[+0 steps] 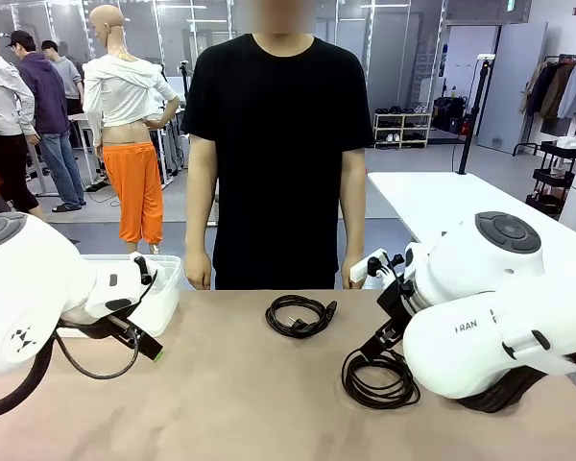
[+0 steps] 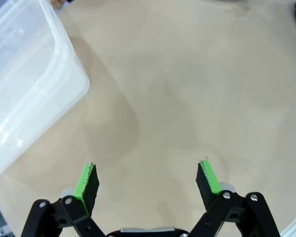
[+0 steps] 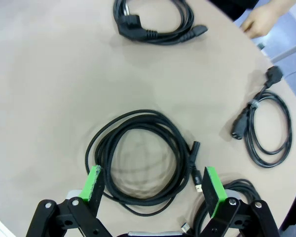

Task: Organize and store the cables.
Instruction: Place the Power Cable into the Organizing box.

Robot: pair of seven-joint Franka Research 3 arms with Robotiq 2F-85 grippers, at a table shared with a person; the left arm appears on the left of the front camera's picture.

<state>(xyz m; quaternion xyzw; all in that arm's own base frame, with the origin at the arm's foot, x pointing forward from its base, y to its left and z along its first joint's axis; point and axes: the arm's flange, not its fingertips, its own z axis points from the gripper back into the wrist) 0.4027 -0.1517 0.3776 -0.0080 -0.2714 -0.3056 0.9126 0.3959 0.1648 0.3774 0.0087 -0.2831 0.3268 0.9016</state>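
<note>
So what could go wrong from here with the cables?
The right gripper hangs open over a loose coil; its fingers may catch only some loops, and the rest could trail. The bin sits well off to the left, so a trailing loop might drag the plug coil on the way.

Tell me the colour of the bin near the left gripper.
Translucent white plastic; the bin shows best in the left wrist view.
</note>
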